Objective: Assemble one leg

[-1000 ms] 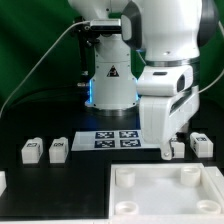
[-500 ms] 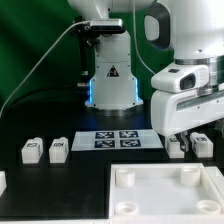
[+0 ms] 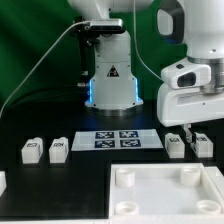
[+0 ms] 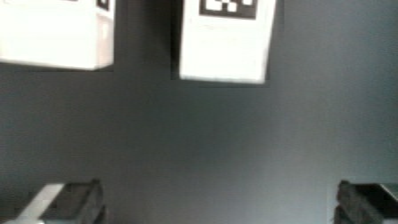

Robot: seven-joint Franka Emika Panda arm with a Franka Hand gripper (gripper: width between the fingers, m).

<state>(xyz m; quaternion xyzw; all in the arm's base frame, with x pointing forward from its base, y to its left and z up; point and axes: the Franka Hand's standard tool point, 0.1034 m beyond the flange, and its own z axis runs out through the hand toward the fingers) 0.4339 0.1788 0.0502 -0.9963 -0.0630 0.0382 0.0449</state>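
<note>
**Claw** (image 3: 200,128): mine, open. The jaws are set wide with nothing between them. In the wrist view (image 4: 217,205) the two dark fingertips (image 4: 64,200) stand far apart, with only bare surface between them. In the exterior view I hang in the air on the right, above the right pair of legs and clear of both.

**Right pair of legs:** two stubby white pegs lying on the surface, side by side and just apart.
- The inner leg (image 3: 175,146) is the one nearer the marker board.
- The outer leg (image 3: 202,144) is nearer the exterior view's right edge.
- In the wrist view both legs of the pair (image 4: 226,42) are cut by the picture's edge.
- Each carries a black-and-white tag. I cannot tell which is inner and which is outer there.

**Left pair of legs:** two more pegs of the same kind, (image 3: 32,150) and (image 3: 58,149). They lie close together at the exterior view's left, well apart from my claw.

**Marker board** (image 3: 118,137): thin, flat and white, with several tags. It lies between the two pairs, in front of the arm base (image 3: 110,80).

**Board** (image 3: 160,198): large, flat and white, with round sockets at its corners. It lies nearest the camera.

**Surface** (image 3: 60,190): dark, carrying all of the above.
</note>
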